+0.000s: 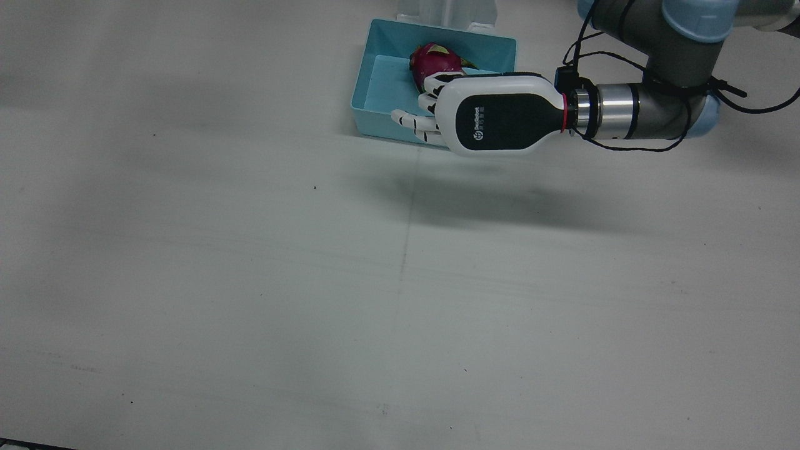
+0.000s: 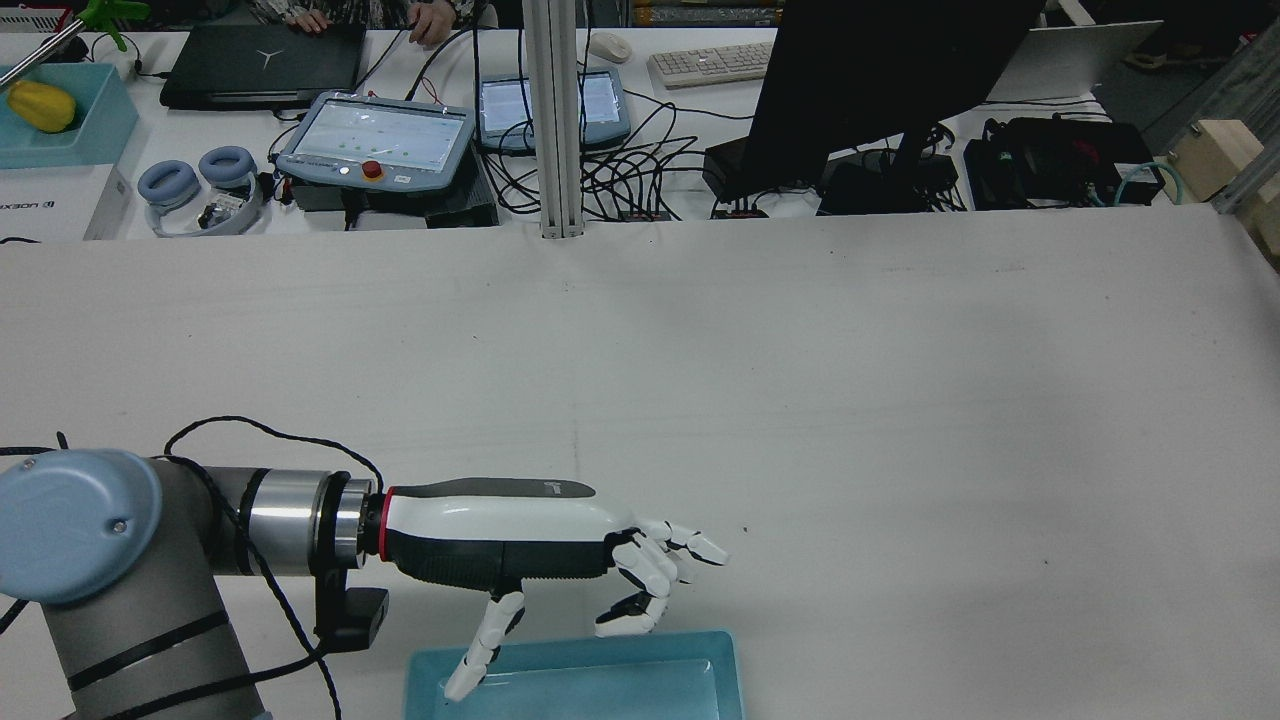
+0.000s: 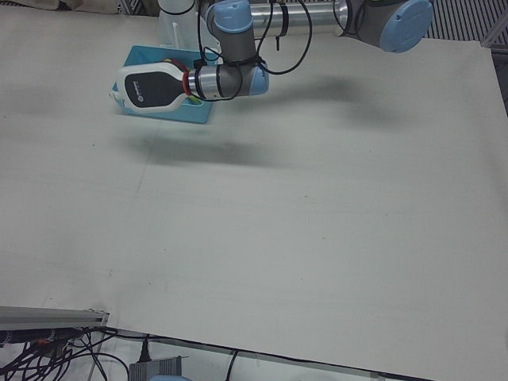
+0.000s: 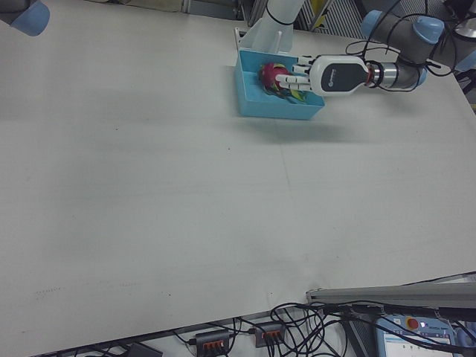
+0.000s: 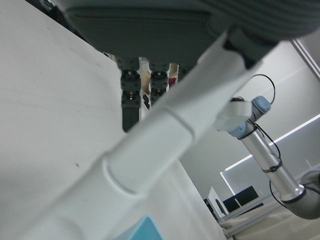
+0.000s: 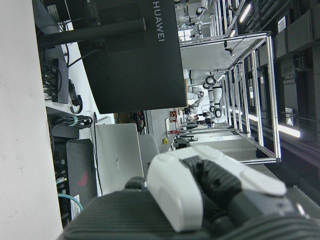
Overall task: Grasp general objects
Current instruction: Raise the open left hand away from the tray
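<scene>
A magenta dragon fruit (image 1: 434, 62) lies in the far part of a light blue bin (image 1: 375, 69) at the robot's side of the table. My left hand (image 1: 494, 115) hovers level over the bin's near right part, fingers apart and pointing at the fruit, holding nothing. In the rear view the hand (image 2: 520, 535) is clearly above the bin (image 2: 600, 680), with its thumb hanging down. The right-front view shows the fingers (image 4: 294, 74) beside the fruit (image 4: 268, 74). My right hand (image 6: 200, 200) shows only in its own view, close up, and partly in the left hand's view, and its fingers' state is unclear.
A white pedestal (image 1: 447, 12) stands right behind the bin. A blue joint of the right arm (image 4: 30, 15) sits at the table's far corner. Beyond the operators' edge are a monitor (image 2: 870, 80), teach pendants (image 2: 385, 135) and cables.
</scene>
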You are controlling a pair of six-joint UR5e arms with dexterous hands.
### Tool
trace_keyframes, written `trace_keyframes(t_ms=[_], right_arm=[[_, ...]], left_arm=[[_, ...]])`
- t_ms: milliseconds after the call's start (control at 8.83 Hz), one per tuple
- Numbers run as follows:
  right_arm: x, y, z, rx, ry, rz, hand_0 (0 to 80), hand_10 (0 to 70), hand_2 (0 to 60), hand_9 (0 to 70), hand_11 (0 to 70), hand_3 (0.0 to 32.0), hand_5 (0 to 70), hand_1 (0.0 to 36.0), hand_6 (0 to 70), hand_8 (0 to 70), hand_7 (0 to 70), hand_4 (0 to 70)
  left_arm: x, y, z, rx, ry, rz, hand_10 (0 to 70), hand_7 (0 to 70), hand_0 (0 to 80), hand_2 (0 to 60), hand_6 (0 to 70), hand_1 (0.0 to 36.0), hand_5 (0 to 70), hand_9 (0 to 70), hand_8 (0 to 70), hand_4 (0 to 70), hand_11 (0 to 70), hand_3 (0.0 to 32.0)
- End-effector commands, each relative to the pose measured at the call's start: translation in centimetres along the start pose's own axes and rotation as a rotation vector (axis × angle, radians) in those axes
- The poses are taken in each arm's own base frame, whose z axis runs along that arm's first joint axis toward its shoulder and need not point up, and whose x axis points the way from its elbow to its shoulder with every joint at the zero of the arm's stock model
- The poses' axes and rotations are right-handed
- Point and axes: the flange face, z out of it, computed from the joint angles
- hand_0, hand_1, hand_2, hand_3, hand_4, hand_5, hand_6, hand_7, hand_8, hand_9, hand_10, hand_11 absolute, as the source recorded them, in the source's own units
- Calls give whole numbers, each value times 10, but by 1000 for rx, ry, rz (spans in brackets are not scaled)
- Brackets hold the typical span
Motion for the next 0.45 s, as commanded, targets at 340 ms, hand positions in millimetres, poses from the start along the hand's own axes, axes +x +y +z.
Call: trace_keyframes(t_ms=[340], right_arm=[[0, 0, 0, -1, 0, 0, 0, 0, 0, 0, 0, 0, 0, 0, 0, 0, 0, 0]], left_arm=[[11, -180, -125, 478, 197, -114, 231, 700, 800, 600, 700, 360, 700, 236, 186, 700, 378, 0]])
